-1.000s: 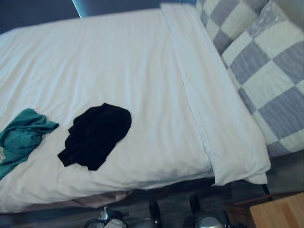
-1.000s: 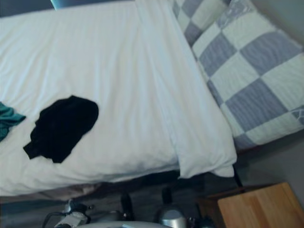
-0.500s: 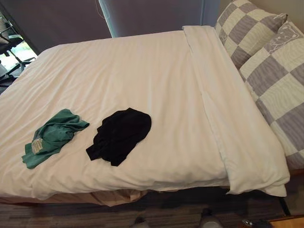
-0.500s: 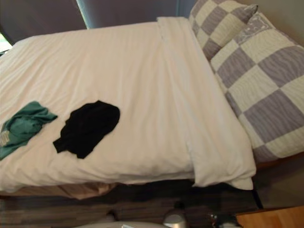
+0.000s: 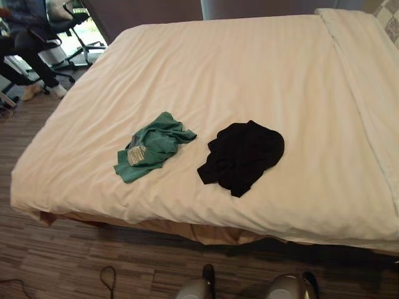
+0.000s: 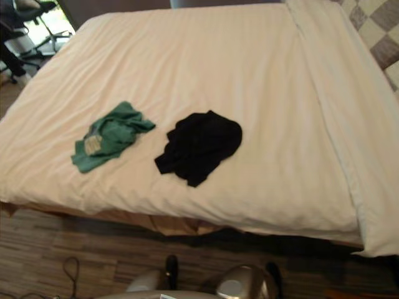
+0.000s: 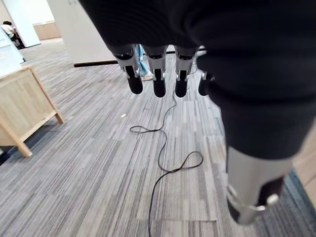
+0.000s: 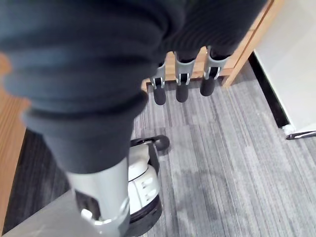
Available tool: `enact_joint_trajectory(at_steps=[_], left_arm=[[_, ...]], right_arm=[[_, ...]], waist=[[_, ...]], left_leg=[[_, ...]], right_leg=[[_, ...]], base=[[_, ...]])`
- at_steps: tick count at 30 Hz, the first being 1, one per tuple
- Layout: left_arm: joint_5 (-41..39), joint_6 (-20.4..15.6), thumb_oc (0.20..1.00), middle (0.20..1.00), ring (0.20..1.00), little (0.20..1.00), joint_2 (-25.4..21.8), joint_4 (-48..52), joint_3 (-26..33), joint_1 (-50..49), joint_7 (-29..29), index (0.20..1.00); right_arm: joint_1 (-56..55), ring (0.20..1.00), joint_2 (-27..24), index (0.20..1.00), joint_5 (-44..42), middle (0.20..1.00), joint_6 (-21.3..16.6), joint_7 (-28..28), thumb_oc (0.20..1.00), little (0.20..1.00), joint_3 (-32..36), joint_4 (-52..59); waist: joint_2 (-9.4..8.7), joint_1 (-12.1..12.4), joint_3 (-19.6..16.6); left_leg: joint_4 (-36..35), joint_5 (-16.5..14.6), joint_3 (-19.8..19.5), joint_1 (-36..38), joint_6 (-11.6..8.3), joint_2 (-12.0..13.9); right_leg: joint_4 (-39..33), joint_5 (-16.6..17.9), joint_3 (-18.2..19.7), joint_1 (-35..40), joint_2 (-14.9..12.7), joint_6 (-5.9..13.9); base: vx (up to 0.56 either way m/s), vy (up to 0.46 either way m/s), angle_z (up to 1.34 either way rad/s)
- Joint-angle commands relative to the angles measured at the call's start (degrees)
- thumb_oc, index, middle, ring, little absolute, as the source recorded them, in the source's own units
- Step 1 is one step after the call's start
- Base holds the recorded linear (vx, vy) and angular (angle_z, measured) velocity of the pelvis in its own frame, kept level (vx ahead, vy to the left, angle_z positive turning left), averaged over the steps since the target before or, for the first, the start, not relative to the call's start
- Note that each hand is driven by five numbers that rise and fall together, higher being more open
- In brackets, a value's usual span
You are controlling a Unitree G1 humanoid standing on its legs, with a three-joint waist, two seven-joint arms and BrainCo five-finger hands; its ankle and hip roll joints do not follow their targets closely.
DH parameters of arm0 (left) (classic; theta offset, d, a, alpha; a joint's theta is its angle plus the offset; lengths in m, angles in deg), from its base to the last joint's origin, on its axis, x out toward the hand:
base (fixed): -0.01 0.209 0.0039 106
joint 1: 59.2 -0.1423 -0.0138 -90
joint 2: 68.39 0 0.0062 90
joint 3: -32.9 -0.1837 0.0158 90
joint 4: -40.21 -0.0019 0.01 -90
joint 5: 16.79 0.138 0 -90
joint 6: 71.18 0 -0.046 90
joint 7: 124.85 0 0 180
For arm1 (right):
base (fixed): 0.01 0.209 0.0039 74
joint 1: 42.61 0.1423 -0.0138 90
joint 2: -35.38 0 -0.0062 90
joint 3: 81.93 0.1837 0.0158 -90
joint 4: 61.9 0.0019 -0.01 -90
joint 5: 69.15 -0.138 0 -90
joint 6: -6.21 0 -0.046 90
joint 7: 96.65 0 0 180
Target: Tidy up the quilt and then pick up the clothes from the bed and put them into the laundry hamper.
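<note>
Quilt (image 5: 249, 68) apparently smoothed flat already; green garment (image 5: 151, 146) and black garment (image 5: 242, 154) lying apart near bed's front edge. Left robot hand (image 7: 163, 74) and right robot hand (image 8: 185, 81) hanging relaxed, empty. Next: reach down, grasp one garment.

Crumpled green garment (image 5: 151, 147) beside black one (image 5: 242, 156) on smooth quilt (image 5: 249, 68).

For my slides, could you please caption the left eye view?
Green garment and black garment lie apart on the smoothed white quilt, awaiting pickup.
</note>
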Motion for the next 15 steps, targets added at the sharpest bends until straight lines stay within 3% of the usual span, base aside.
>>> enact_joint_trajectory(at_steps=[1,6,7,10,14,15], left_arm=[[4.44,5.24,1.000,1.000,1.000,1.000,-5.27,5.14,-2.60,-0.69,3.50,1.000],[4.44,5.26,1.000,1.000,1.000,1.000,-5.27,5.15,-2.59,-0.70,3.51,1.000],[5.88,4.98,1.000,1.000,1.000,1.000,-4.51,4.02,-2.39,0.65,4.51,1.000],[5.48,4.45,1.000,1.000,1.000,1.000,-3.90,3.75,-2.86,1.38,4.04,1.000],[5.48,4.45,1.000,1.000,1.000,1.000,-3.90,3.75,-2.86,1.38,4.04,1.000],[5.48,4.13,1.000,1.000,1.000,1.000,-3.45,3.80,-3.91,2.39,3.52,1.000]], right_arm=[[1.60,1.000,-2.34,1.000,-5.91,1.000,-1.74,3.94,1.000,1.000,-4.35,4.45],[1.61,1.000,-2.33,1.000,-5.92,1.000,-1.75,3.95,1.000,1.000,-4.36,4.44],[1.82,1.000,-1.95,1.000,-4.02,1.000,-1.06,2.00,1.000,1.000,-5.87,5.48],[1.40,1.000,-1.95,1.000,-2.72,1.000,-1.12,1.24,1.000,1.000,-6.09,5.54],[1.40,1.000,-1.94,1.000,-2.72,1.000,-1.12,1.24,1.000,1.000,-6.09,5.54],[0.76,1.000,-1.80,1.000,-1.77,1.000,-1.02,0.32,1.000,1.000,-6.31,5.66]], waist=[[0.37,-2.74,0.62],[0.45,-2.67,0.62],[-1.42,-4.98,0.71],[-1.60,-6.02,0.87],[-1.61,-6.01,0.86],[-1.83,-7.02,0.91]], left_leg=[[-9.15,4.14,3.57,5.99,1.75,6.22],[-9.26,4.20,3.63,6.05,1.70,6.33],[-13.29,2.65,9.95,11.15,3.31,3.04],[-14.43,1.37,10.21,13.42,4.07,1.61],[-14.43,1.37,10.21,13.41,4.07,1.61],[-14.42,0.31,10.47,14.06,4.61,0.84]], right_leg=[[2.95,-5.27,-5.94,-2.56,10.06,0.23],[2.84,-5.18,-5.93,-2.54,10.19,0.18],[-0.36,-6.35,-14.38,-8.02,21.05,0.86],[1.36,-4.14,-15.20,-12.90,22.50,1.13],[1.37,-4.14,-15.19,-12.91,22.50,1.13],[1.65,-3.67,-15.12,-15.00,22.91,0.99]], base=[[0.26,0.515,-0.22],[0.10,0.155,-0.34],[0.27,0.290,-0.13],[0.14,0.172,-0.91],[0.01,0.011,0.17],[0.05,0.064,0.38]])
